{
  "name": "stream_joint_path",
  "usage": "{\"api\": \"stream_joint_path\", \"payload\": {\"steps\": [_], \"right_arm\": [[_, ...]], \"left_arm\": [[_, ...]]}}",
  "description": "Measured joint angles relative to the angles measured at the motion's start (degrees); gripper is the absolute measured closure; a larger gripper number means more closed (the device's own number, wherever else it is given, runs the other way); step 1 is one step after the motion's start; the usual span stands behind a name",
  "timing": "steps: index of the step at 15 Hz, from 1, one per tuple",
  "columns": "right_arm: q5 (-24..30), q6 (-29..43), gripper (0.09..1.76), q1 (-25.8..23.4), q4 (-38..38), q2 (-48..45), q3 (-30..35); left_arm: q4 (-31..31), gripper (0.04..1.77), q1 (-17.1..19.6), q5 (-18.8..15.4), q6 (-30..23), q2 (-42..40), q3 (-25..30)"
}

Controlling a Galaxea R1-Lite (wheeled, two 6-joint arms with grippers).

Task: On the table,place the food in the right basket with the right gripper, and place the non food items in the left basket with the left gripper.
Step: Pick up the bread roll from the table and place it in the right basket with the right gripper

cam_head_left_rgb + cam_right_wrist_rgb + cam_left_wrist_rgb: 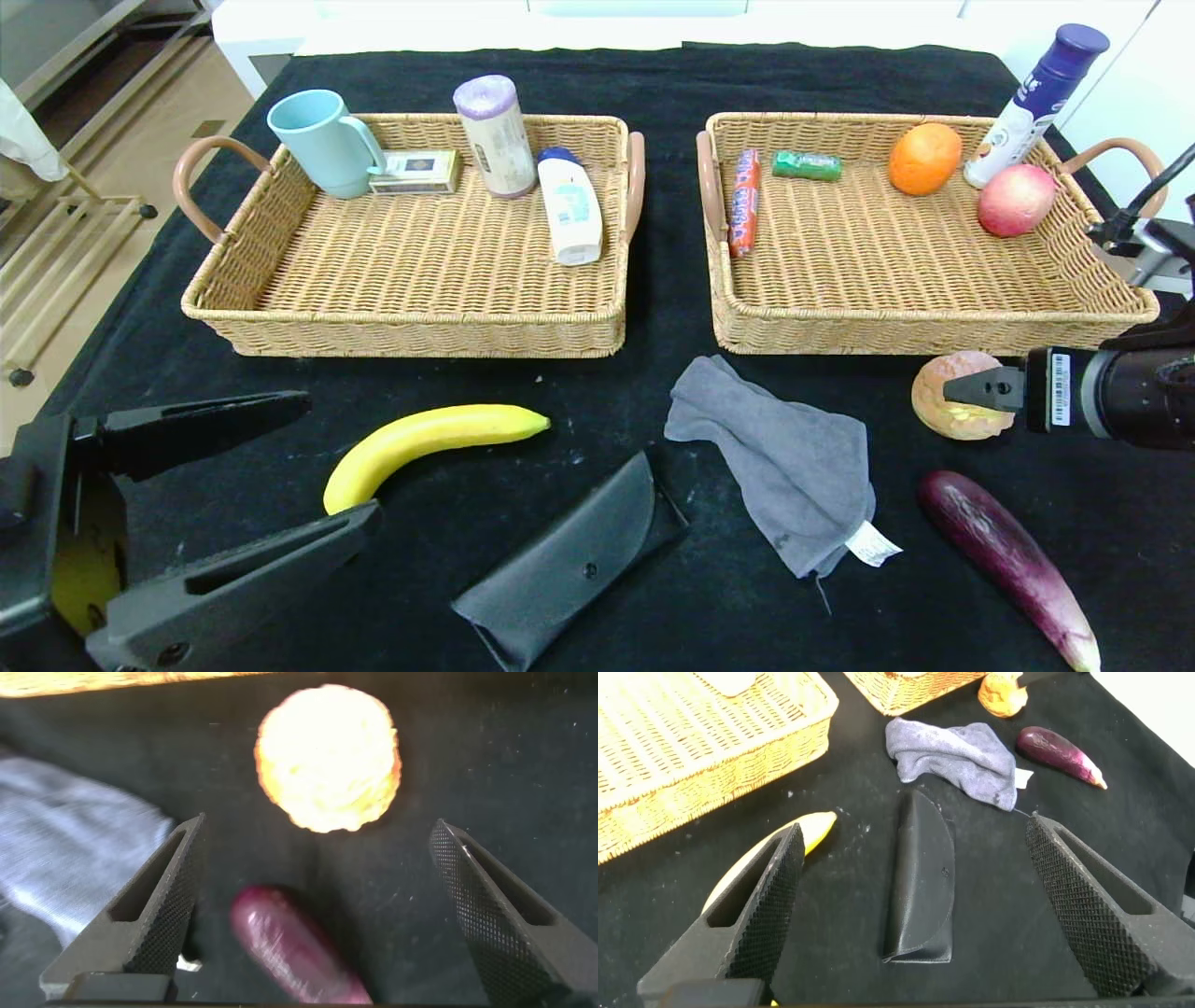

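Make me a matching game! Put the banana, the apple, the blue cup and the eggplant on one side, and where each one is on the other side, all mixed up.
Things:
1. banana
2. apple
3. blue cup
4. eggplant

Places:
A. inside the left basket
B. on the table, just by the left claw
C. on the table, in front of the right basket
D. inside the right basket

Pairs: 1-B, 2-D, 3-A, 4-C

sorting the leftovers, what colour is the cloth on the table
Grey, the cloth with a white tag, clearest in the head view.
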Motion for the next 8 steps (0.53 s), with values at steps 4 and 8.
{"api": "stream_joint_path", "payload": {"steps": [4,8], "right_arm": [[-0.02,0.00,0.14,-0.74,-0.39,2.40,-0.27],[-0.35,-0.04,0.14,-1.68,-1.22,4.57,-0.91]], "left_arm": [[0.00,0.09,0.00,0.02,0.24,-0.52,0.11],[0.00,0.09,0.02,0.02,0.22,-0.80,0.13]]}}
